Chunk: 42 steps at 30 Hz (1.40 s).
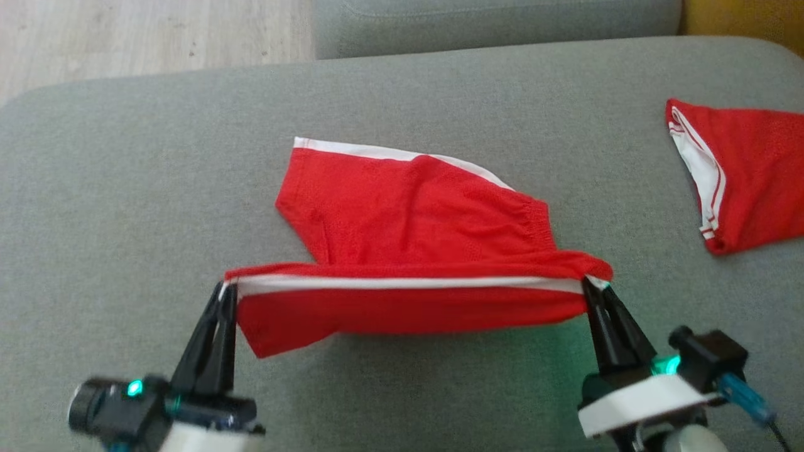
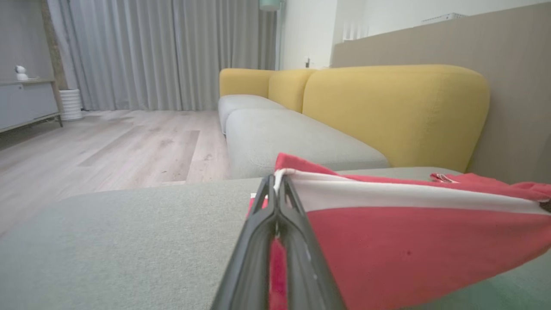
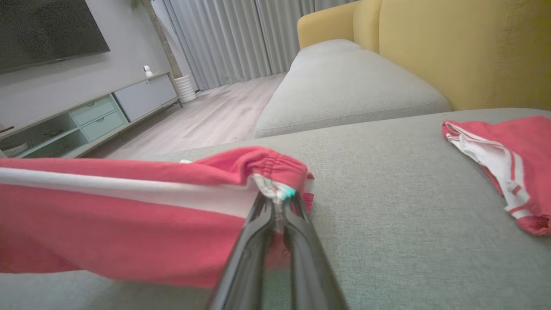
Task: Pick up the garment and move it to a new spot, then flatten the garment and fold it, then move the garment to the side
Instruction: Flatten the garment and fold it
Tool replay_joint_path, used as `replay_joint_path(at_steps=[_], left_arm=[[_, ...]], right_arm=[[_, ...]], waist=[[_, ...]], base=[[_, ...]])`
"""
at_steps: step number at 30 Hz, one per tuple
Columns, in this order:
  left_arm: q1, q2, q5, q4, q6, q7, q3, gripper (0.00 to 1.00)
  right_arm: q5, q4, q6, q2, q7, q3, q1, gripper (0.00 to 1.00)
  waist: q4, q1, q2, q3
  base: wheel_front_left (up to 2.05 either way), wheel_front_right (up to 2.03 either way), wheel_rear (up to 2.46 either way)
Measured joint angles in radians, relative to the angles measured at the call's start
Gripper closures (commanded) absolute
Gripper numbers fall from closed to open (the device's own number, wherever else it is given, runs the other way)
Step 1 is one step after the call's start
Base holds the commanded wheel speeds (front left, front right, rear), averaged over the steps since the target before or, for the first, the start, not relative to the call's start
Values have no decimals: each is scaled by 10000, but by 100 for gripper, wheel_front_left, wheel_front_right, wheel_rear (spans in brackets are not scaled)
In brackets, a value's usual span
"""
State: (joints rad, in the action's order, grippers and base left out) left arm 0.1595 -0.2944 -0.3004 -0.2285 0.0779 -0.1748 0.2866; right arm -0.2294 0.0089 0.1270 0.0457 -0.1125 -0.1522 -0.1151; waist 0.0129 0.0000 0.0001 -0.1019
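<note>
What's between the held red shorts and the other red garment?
Only bare grey cushion separates the shorts from the other garment, per the head view.

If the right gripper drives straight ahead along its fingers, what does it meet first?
The red white-striped fabric shorts pinched in the right gripper itself; beyond them, probably the grey fabric sofa cushion.

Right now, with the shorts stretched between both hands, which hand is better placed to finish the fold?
Probably right. The right hand pinches the lifted edge close to the waistband of the red shorts lying on the cushion; the left hand has farther to carry its end.
</note>
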Motion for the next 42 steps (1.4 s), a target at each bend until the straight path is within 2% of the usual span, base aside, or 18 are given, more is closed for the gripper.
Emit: replay_joint_path(at_steps=[3, 12, 18, 24, 25, 26, 27, 28, 29, 30, 35, 42], left_arm=[[-1320, -33, -138, 1237, -447, 272, 69, 100], [-5339, -63, -242, 4567, -1409, 989, 234, 100], [-7283, -63, -267, 6688, -1676, 1269, 384, 100], [-8054, 40, -238, 8111, -1762, 1016, 548, 100], [-8141, 90, -236, 8291, -1764, 928, 594, 100], [-8208, 140, -236, 8460, -1764, 826, 623, 100], [-8208, 140, -236, 8460, -1764, 826, 623, 91], [-8275, 190, -234, 8604, -1762, 660, 637, 61], [-8342, 221, -224, 8723, -1760, 466, 639, 18], [-8382, 228, -224, 8805, -1755, 270, 637, 0], [-8481, 341, -226, 9024, -1735, -416, 631, 0], [-7839, 550, -336, 8462, -1659, -658, 583, 0]], right_arm=[[-125, 704, 0, 0, 0, -82, 809, 100], [-426, 2884, 0, 6, 82, -176, 3692, 100], [-640, 4525, 0, 21, -35, -556, 5647, 100], [-940, 5802, 0, 27, -456, -1034, 6415, 100], [-1020, 5942, 0, 29, -525, -1058, 6440, 82], [-1110, 6084, 0, 29, -608, -1101, 6456, 51], [-1110, 6084, 0, 29, -608, -1101, 6456, 0], [-1195, 6211, 0, 29, -723, -1129, 6473, 0], [-1252, 6314, 0, 36, -809, -1172, 6497, 0], [-1292, 6406, 0, 40, -886, -1220, 6535, 0], [-1436, 6464, 0, 61, -1172, -1292, 6566, 0], [-1356, 6019, 0, 63, -1279, -1097, 6013, 0]], waist=[[64, 1, 0, -264], [289, 3, 0, -1346], [558, 4, 0, -2204], [816, 3, 0, -2610], [835, 3, -1, -2612], [842, 3, -1, -2597], [842, 3, -1, -2597], [850, 2, -1, -2576], [857, 1, 0, -2552], [865, 1, -1, -2518], [863, 0, 0, -2295], [745, 0, 0, -1881]], base=[[0, 0, 0], [0, 0, 0], [0, 0, 0], [0, 0, 0], [0, 0, 0], [0, 0, 0], [0, 0, 0], [0, 0, 0], [0, 0, 0], [0, 0, 0], [0, 0, 0], [0, 0, 0]])
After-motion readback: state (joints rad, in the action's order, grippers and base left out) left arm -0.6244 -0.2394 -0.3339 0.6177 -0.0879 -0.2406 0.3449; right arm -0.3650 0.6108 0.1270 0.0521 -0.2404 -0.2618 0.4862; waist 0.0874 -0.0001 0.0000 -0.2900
